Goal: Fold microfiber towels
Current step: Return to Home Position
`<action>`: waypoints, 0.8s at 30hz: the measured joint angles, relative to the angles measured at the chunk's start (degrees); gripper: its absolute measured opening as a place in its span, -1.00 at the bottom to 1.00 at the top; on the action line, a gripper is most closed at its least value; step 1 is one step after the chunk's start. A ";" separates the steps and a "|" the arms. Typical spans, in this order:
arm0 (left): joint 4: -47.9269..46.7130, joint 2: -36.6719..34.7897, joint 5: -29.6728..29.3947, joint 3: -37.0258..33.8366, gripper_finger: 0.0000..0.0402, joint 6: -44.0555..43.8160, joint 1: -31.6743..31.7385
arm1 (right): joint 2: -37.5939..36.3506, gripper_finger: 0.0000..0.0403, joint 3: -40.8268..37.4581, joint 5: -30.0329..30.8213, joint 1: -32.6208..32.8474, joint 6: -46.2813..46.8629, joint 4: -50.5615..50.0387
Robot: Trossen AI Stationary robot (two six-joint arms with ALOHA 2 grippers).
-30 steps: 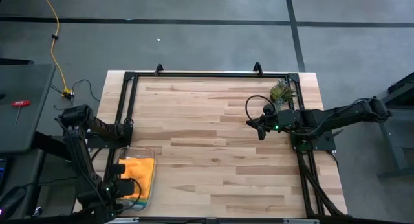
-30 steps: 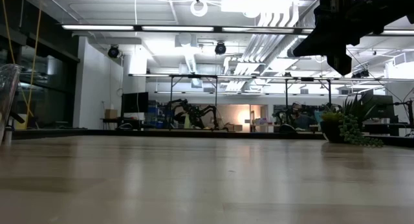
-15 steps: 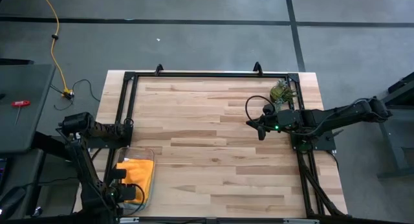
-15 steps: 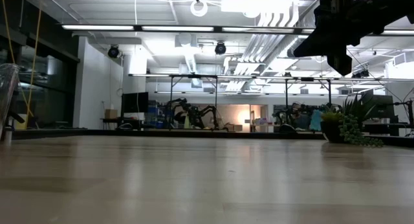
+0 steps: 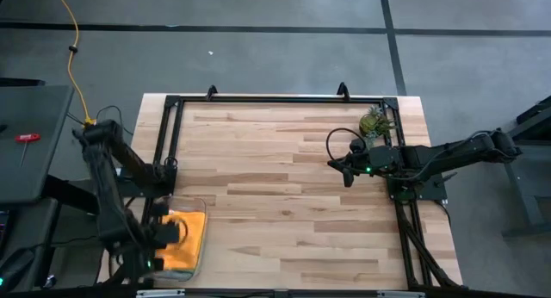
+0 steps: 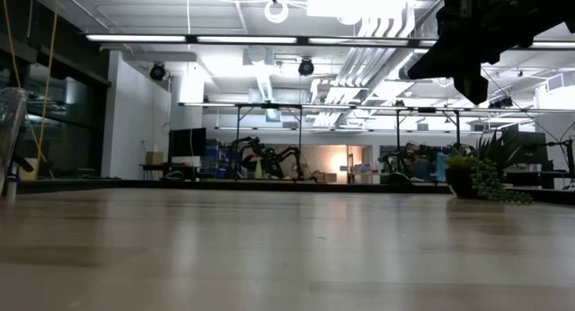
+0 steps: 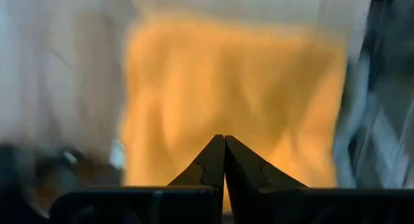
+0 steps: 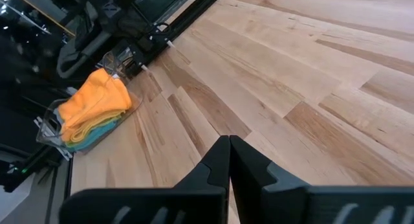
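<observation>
towels: folded orange microfiber towel [image 8: 98,98] atop yellow and teal ones, inside clear plastic tray [image 8: 46,128], near-left corner of wooden table [image 5: 284,160] | handling: probably light, limp, non-slippery; pinch the folded edge | left gripper [image 7: 224,140]: over tray, fingers pressed together, empty | right gripper [image 8: 229,141]: likewise closed, empty, over table's right side

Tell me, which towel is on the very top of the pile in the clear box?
The orange towel. A yellow towel and a teal towel only peek out beneath it.
</observation>
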 joint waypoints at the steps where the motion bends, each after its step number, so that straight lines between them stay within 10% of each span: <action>1: -0.75 -2.24 -2.42 0.00 -1.00 0.04 0.81 | -0.01 -1.00 -0.01 0.00 0.00 -0.01 -0.02; 14: 4.70 -24.30 -43.53 0.00 -1.00 21.03 19.95 | 0.00 -1.00 0.01 0.00 0.00 -0.17 -0.08; 18: 19.06 -30.11 -43.17 -4.10 -1.00 33.89 27.65 | -0.01 -1.00 0.00 0.00 0.00 -2.19 -0.44; 24: 55.09 -38.47 -25.57 -21.49 -1.00 49.61 41.19 | -0.01 -1.00 -0.01 0.00 0.00 -3.82 -0.46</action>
